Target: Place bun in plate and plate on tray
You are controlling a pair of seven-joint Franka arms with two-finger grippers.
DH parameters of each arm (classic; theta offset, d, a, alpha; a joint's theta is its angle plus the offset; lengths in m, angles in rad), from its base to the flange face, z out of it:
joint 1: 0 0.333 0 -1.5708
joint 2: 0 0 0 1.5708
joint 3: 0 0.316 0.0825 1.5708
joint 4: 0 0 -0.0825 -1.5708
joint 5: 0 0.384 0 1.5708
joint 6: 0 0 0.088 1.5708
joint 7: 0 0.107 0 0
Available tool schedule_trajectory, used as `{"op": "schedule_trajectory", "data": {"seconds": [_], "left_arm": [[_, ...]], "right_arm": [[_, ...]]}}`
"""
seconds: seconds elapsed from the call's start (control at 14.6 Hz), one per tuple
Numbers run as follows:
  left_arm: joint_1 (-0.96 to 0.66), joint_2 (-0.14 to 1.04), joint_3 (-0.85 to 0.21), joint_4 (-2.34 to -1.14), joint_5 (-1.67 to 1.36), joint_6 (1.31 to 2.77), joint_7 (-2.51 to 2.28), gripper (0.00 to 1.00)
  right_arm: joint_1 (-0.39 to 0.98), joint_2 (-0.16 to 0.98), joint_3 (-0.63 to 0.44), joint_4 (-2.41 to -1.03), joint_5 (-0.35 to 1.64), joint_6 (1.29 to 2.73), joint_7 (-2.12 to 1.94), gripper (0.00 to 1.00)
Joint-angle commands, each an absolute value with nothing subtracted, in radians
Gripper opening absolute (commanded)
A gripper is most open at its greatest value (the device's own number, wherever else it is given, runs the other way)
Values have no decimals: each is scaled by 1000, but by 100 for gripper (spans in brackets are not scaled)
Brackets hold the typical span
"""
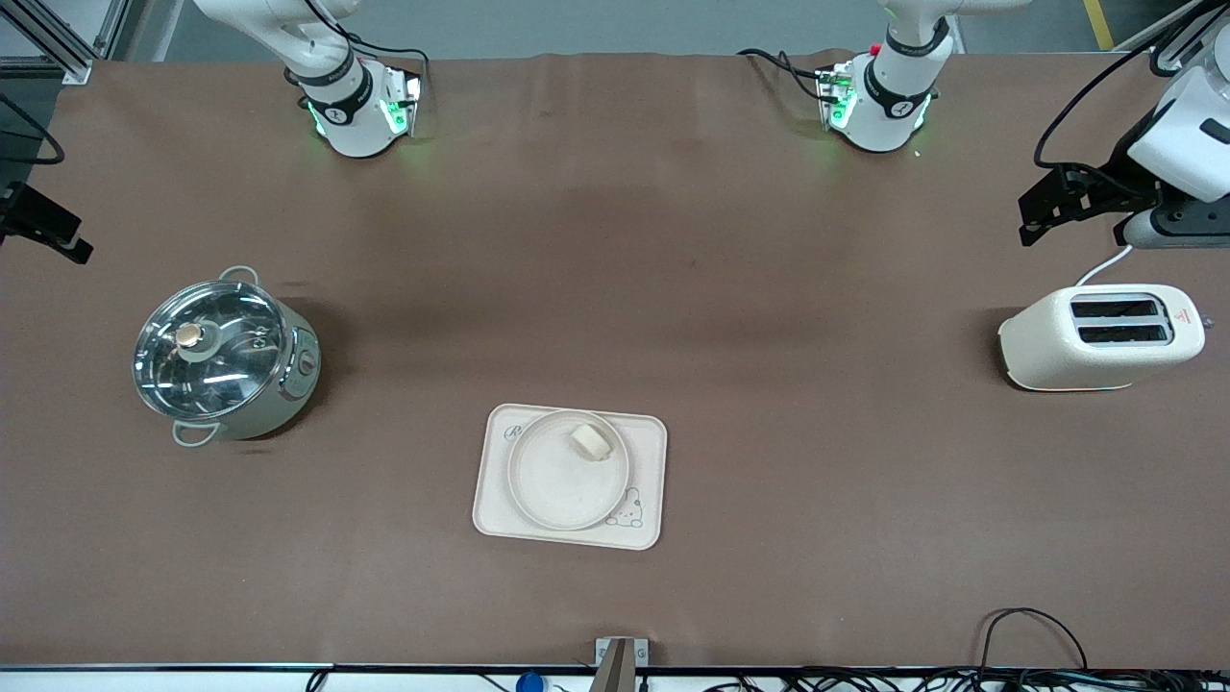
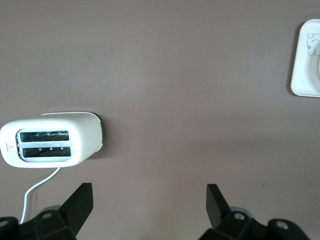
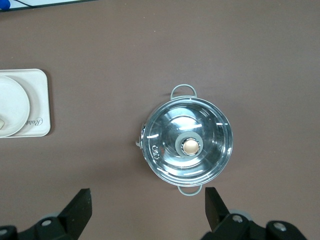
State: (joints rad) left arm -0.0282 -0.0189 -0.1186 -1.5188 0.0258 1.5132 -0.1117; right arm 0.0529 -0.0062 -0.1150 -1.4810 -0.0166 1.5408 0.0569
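Observation:
The bun (image 1: 593,441) lies in the round plate (image 1: 543,485), toward its rim nearest the robots. The plate sits on the rabbit tray (image 1: 646,444) on the brown table, near the front camera's edge. The tray's corner with the rabbit drawing shows in the left wrist view (image 2: 305,65); its lettered end (image 3: 39,107) and part of the plate (image 3: 11,105) show in the right wrist view. My left gripper (image 2: 148,202) is open and empty, up over the table by the toaster (image 2: 50,142); it also shows in the front view (image 1: 1043,207). My right gripper (image 3: 147,205) is open and empty, up near the pot (image 3: 187,145); it also shows in the front view (image 1: 53,235).
A lidded steel pot (image 1: 223,354) stands toward the right arm's end of the table. A cream toaster (image 1: 1100,336) with a white cord stands toward the left arm's end. Cables lie along the table edge nearest the front camera.

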Motion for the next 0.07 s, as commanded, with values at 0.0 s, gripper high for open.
{"op": "schedule_trajectory", "data": {"seconds": [0.0], "left_arm": [[-23,-14,-118,-1497,2,1480,-94,100]], "right_arm": [[54,-28,-103,-1511,-34,1568,48,100]]}}
